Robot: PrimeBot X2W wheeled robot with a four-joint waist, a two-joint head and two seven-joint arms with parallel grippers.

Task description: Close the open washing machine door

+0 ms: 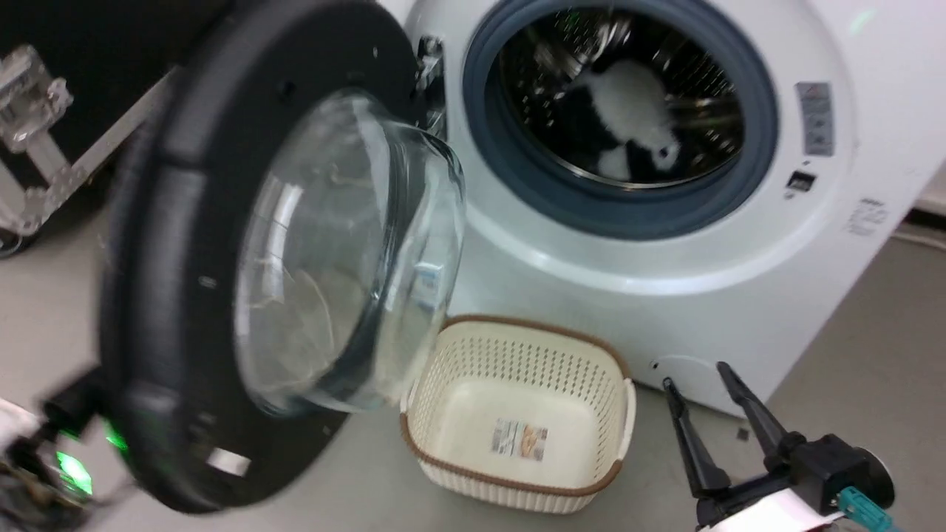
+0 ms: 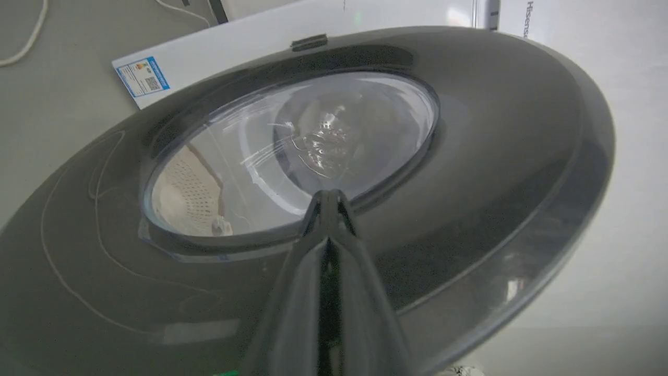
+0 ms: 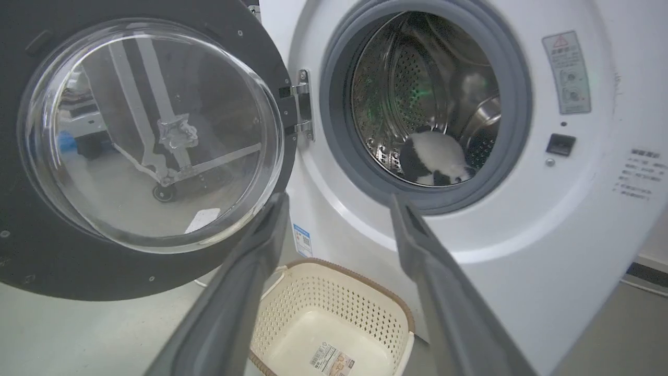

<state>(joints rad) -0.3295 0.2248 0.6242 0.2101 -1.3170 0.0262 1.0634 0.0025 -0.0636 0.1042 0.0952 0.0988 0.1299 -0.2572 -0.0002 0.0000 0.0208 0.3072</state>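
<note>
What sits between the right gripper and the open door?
Head view: the cream basket stands between the right gripper and the washing machine door, nearer the door.

Cream perforated basket [image 1: 562, 369], brown band round the rim, sits upright on the floor [image 1: 872, 332]. I see it from above in the head view and lower centre in the right wrist view [image 3: 323, 308]. Nothing in it but a small printed label [image 1: 519, 440] flat on the bottom.

Floor is plain grey-beige, smooth.

Black-and-white fluffy thing [image 1: 635, 103] up and right of the basket; can't tell what it is.

Far left of my head view: a clear plastic bracket [image 1: 29, 96] on a pale holed bar [image 1: 81, 166], with a black case [image 1: 89, 44] behind, blurred.

In the left wrist view a white cord [image 2: 31, 42] curves across the floor.
</note>
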